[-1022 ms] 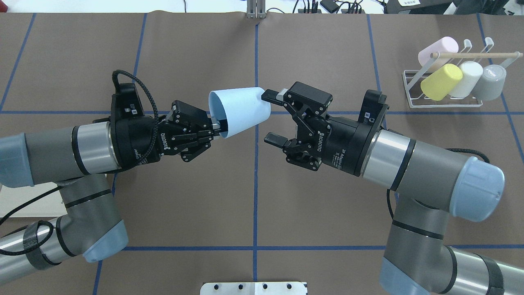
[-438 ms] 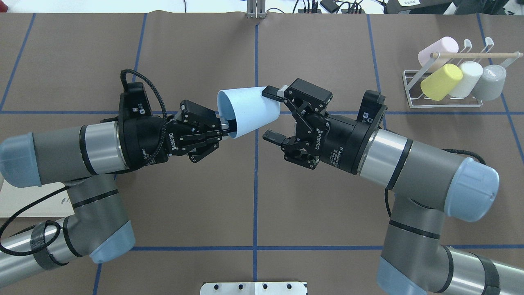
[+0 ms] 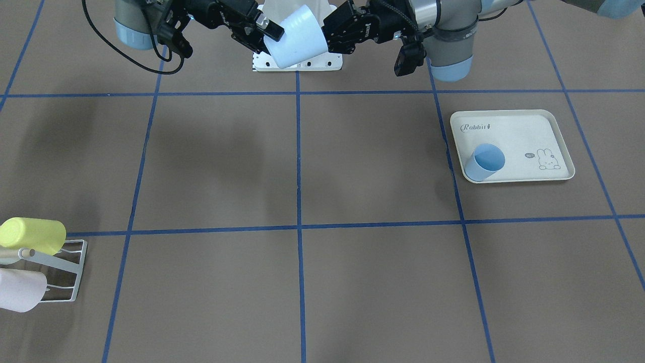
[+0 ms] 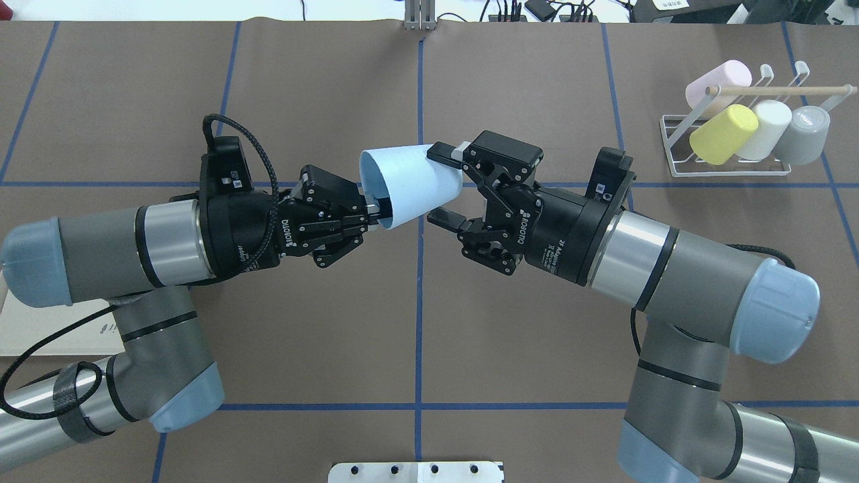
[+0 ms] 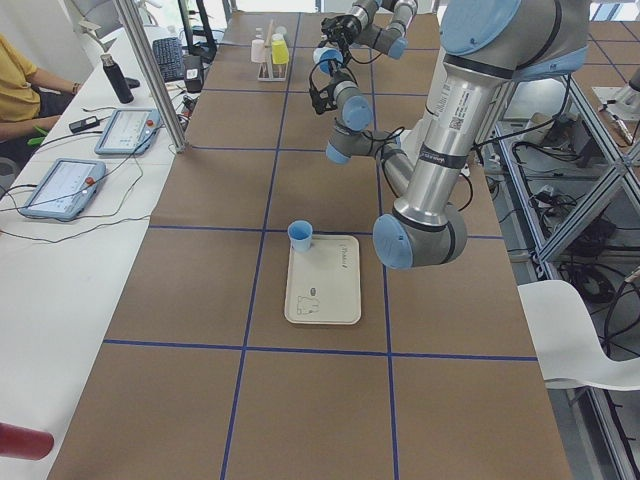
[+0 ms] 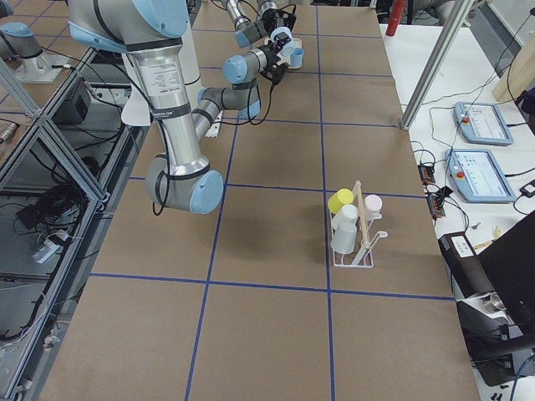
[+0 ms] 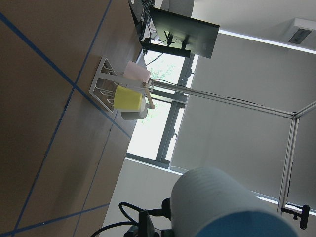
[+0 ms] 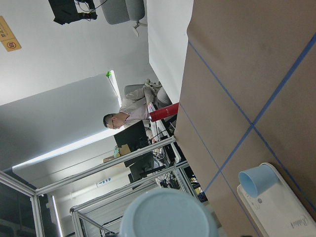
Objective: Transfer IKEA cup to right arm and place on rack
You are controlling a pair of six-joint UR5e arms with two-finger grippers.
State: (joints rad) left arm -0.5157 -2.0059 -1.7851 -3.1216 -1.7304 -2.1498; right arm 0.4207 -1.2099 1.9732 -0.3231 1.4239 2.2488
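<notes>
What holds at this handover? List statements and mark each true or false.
1. The left end effector grips the held blue cup at its rim. True.
2. The right end effector is shut on that cup. False: its fingers stand apart, one on either side of the cup's base.
3. The rack holds four cups. True.
4. The tray is bare. False: a second blue cup stands on it.

rack (image 3: pixel 63 272) cut off, tray (image 4: pixel 40 323) mostly hidden
</notes>
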